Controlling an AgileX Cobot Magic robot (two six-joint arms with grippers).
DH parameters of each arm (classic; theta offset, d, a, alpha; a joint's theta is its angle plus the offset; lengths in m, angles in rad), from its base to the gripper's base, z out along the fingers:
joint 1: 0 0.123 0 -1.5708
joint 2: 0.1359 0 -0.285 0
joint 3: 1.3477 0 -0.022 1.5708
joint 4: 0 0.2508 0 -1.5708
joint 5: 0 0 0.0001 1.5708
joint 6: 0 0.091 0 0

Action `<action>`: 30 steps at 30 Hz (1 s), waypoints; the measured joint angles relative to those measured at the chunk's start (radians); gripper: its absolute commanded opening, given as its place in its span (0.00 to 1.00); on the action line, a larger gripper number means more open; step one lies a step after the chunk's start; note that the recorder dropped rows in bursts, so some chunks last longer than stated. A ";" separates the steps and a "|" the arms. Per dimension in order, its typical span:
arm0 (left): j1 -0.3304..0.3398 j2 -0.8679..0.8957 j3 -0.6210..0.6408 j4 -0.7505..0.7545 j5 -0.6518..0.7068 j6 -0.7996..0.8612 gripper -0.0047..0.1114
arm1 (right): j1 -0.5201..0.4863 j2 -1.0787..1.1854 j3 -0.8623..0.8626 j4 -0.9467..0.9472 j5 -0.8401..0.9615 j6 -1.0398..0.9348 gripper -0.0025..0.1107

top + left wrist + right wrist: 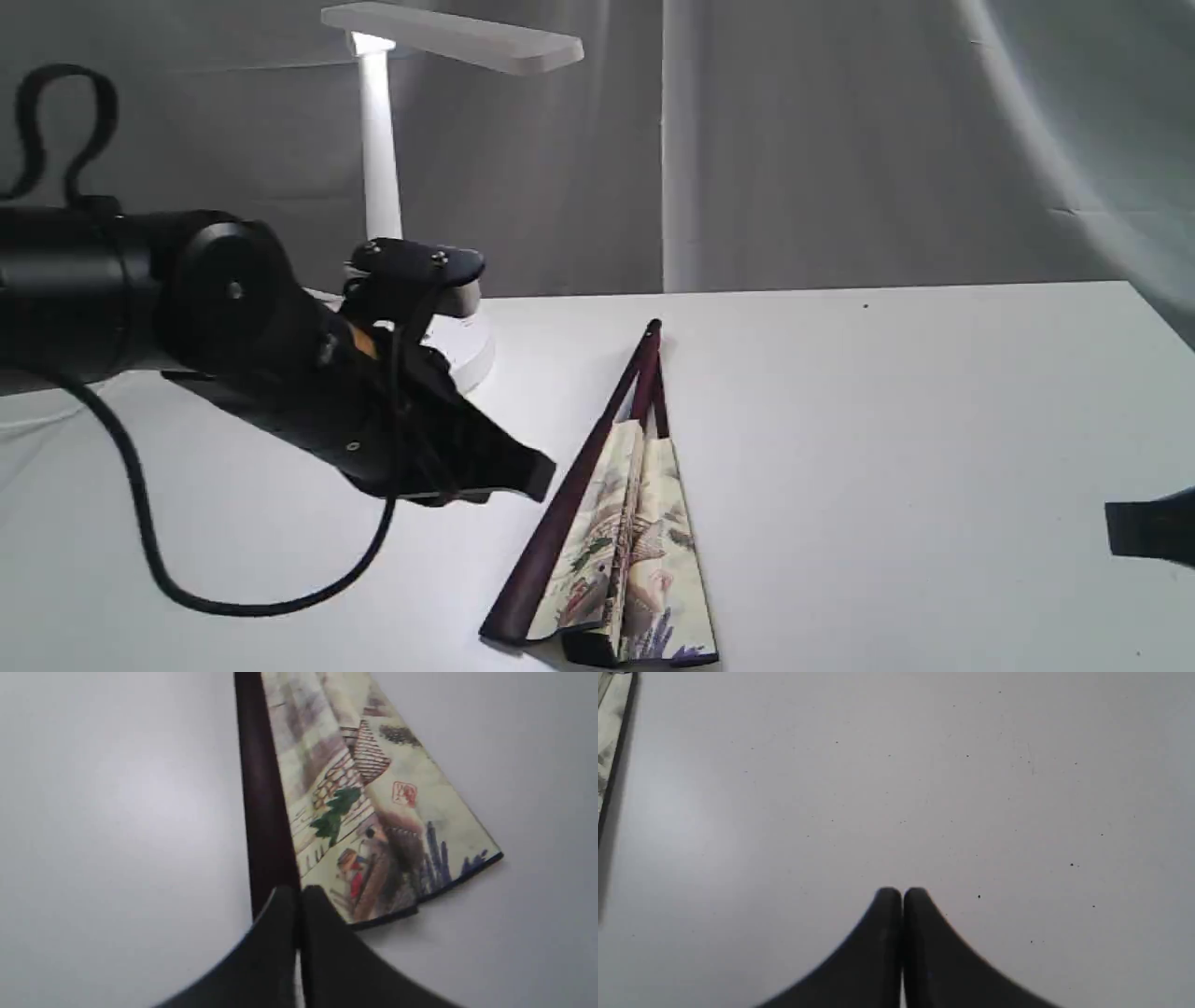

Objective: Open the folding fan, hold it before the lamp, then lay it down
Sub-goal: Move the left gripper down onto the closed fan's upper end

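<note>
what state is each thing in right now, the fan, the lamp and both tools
cream pleated paper folding fan with maroon wooden guards: partly open, lying flat on the white table
white plastic desk lamp: upright, appears lit
left tool: shut, empty, beside the fan's guard
right tool: shut, empty, away from the fan
</note>
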 measured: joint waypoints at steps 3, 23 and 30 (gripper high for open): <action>-0.025 0.025 -0.035 0.000 0.008 0.000 0.16 | 0.000 0.000 0.000 0.000 0.000 0.000 0.02; -0.123 0.213 -0.169 -0.002 0.037 0.004 0.33 | 0.000 0.000 0.000 0.000 0.004 0.000 0.02; -0.128 0.243 -0.169 -0.002 -0.023 -0.025 0.33 | 0.000 0.000 0.000 0.000 0.004 0.000 0.02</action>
